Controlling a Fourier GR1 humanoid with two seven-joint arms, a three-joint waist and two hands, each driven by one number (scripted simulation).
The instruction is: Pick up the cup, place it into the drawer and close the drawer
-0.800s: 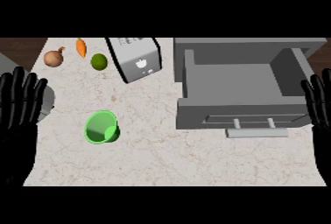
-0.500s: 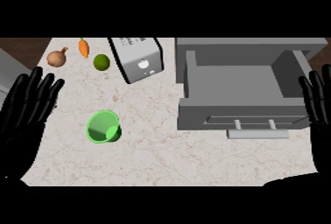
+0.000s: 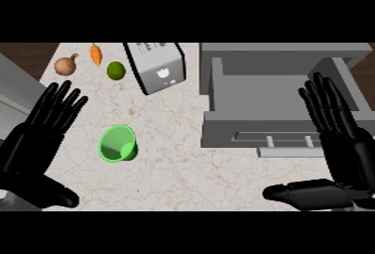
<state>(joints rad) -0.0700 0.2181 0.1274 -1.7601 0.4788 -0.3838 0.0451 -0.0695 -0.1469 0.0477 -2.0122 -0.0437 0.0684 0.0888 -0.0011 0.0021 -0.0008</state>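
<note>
A green cup [image 3: 118,144] stands upright on the marble counter, left of centre, its mouth facing up. The grey drawer [image 3: 281,129] stands pulled open at the right, its inside bare, with a pale handle on its front. My left hand [image 3: 36,141] is open at the left, fingers straight and pointing up, just left of the cup and apart from it. My right hand [image 3: 338,136] is open at the right, fingers straight, over the drawer's right front corner, thumb stretched toward the left low down.
A silver toaster [image 3: 156,67] stands behind the cup, left of the drawer. At the back left lie an onion [image 3: 66,65], a carrot [image 3: 96,54] and a lime [image 3: 116,70]. The counter's left edge [image 3: 21,79] runs beside my left hand.
Both hands have come further into view and inward: the left one up and right toward the cup, the right one left over the drawer's corner. Cup and drawer have not moved.
</note>
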